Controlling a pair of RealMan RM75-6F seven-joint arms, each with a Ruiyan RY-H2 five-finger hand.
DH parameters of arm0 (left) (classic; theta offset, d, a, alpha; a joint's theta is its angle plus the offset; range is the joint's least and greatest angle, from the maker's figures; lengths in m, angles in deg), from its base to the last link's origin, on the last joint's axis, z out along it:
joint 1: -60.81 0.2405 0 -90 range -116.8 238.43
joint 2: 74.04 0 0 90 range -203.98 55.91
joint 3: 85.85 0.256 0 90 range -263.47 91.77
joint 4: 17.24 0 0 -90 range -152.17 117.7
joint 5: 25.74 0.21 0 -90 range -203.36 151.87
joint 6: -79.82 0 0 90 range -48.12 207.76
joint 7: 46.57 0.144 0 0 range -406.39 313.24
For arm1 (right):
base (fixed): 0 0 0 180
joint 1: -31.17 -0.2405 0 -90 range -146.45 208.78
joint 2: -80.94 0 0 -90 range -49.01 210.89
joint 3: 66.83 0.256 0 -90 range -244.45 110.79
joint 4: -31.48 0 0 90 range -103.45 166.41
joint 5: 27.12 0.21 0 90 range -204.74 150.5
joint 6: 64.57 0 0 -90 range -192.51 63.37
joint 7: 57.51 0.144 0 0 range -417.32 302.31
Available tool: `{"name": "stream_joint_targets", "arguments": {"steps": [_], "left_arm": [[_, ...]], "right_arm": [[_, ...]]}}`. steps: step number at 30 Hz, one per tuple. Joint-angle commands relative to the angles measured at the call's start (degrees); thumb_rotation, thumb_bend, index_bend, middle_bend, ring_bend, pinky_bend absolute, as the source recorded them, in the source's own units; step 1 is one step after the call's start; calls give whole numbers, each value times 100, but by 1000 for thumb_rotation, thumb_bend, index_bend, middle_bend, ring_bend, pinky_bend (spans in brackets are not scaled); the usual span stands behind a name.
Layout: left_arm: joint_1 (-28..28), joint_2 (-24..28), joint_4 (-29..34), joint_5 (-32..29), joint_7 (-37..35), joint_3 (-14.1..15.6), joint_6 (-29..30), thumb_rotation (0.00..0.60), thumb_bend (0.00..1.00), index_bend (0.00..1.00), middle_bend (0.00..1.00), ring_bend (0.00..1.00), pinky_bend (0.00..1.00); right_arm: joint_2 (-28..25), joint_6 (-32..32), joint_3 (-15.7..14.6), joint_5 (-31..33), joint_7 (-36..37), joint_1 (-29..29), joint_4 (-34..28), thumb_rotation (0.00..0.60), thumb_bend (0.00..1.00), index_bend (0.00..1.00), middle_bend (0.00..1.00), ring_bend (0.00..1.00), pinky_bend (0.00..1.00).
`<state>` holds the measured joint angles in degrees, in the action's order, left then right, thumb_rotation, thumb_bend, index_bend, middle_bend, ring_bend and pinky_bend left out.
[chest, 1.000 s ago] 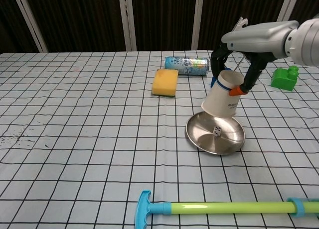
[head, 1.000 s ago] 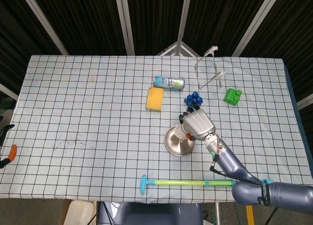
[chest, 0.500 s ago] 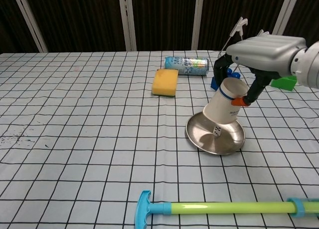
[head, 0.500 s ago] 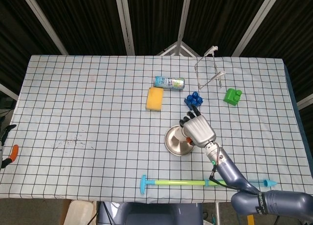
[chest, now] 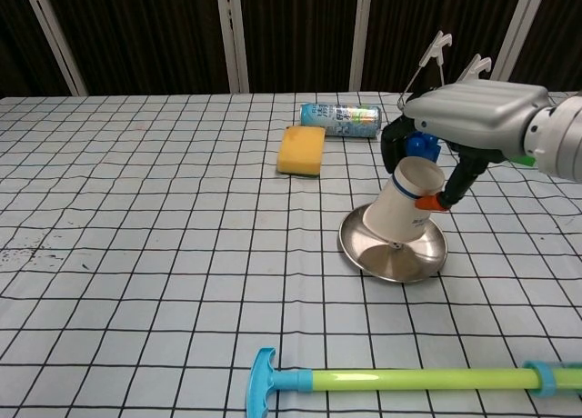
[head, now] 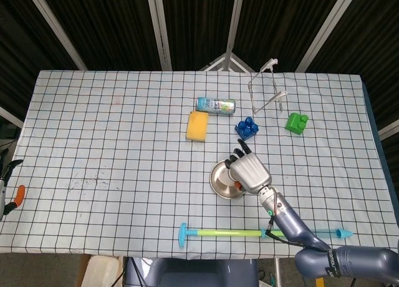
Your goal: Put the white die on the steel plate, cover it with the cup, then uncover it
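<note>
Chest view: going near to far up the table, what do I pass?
Green stick → steel plate → cup held tilted by the right hand → yellow sponge → can.

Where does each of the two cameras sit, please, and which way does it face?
Head view: high above the near edge, looking steeply down on the whole table; shows the right arm and right hand over the plate.
Chest view: low at the near edge, looking down at a slant across the table; shows the right hand holding the tilted cup on the plate.
Shared: plate, right hand, sponge, can, green stick.
</note>
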<state>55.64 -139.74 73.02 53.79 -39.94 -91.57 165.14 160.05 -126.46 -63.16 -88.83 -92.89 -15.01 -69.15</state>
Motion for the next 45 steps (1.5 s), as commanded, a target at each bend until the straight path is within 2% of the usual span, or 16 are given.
{"name": "stream_joint_targets", "arguments": {"steps": [1,12,22,34,45], "left_arm": [[-1,3,1,17,6,6,7,600,596,201,0,0,33],[0,-3,-7,-8,31,-2,7,600,596,206,0,0,33],[-18,-35,3,-28,126,2,-20,600,596,206,0,0,33],[-26,-40,-31,-75,117,-23,-32,600,596,209,0,0,33],[-34,-47,-21,-66,149,-9,-44,600,596,215,0,0,33]], "right_arm": [[96,68,2,39,5,-4,135,600,359,578,451,235,36],[279,298,-39,98,264,59,580,600,359,578,453,235,22],[454,487,-37,-94,476,49,887,600,359,578,455,235,21],[829,732,142,-230,719,-76,1406,600,359,578,458,235,21],[755,726,240,-275,855,-38,1496,600,360,578,461,235,21]]}}
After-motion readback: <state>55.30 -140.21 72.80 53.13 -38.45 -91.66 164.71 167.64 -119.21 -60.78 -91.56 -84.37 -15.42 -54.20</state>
